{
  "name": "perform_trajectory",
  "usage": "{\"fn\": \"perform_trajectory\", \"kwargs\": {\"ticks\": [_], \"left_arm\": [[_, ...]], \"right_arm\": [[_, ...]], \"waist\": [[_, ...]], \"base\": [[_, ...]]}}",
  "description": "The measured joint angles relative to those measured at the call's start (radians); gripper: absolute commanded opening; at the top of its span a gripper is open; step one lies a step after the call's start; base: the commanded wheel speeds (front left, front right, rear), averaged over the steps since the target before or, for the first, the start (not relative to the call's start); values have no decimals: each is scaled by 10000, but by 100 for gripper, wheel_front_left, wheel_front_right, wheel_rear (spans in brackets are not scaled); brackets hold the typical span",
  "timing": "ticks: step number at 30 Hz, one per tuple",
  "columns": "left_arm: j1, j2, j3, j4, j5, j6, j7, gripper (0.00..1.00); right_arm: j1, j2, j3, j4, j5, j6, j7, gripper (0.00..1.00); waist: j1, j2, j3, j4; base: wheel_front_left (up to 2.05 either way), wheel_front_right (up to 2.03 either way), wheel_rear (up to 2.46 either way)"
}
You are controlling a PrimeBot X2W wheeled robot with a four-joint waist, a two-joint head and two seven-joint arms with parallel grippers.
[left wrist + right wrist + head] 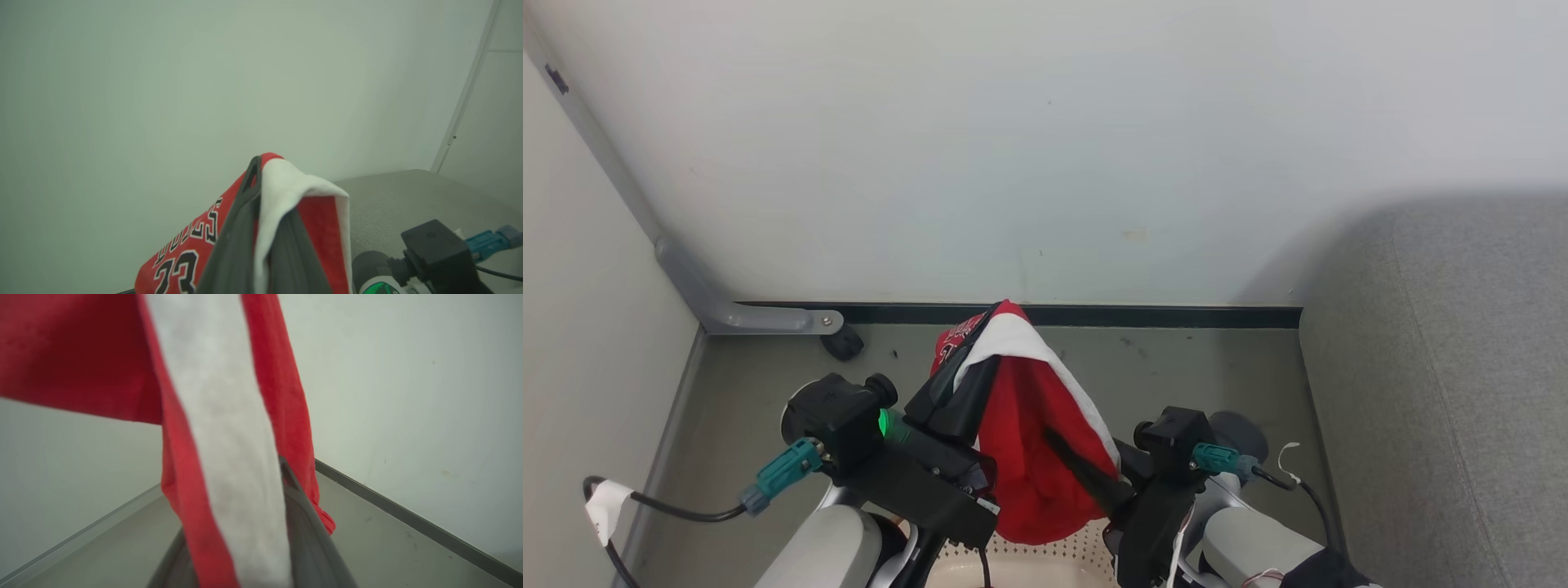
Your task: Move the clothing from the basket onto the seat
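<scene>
- Between the fingertips of the left gripper (995, 314), whose jaws are pressed together, a red and white fold of the clothing (1029, 441) is pinched; the rest hangs below them.
- Lower down, the right gripper (1066, 449) has a finger on either side of the hanging white band; whether they press it I cannot tell.
- Under both jaws lies the basket (1054, 563), the cloth's lower end hanging over it.
- Beyond the fingertips comes bare floor (1217, 367), then the wall (1045, 163).
- Off the right jaws' outer side, the seat (1437, 392) stands well apart.
</scene>
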Motion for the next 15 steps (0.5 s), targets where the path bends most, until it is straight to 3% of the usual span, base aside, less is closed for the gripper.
{"fn": "perform_trajectory", "kwargs": {"ticks": [15], "left_arm": [[943, 568, 372, 48, -355, 84, 107, 0]], "right_arm": [[-129, 40, -995, 255, 1120, 0, 0, 0]], "waist": [[0, 0, 4, -243]], "base": [[0, 0, 0]]}}
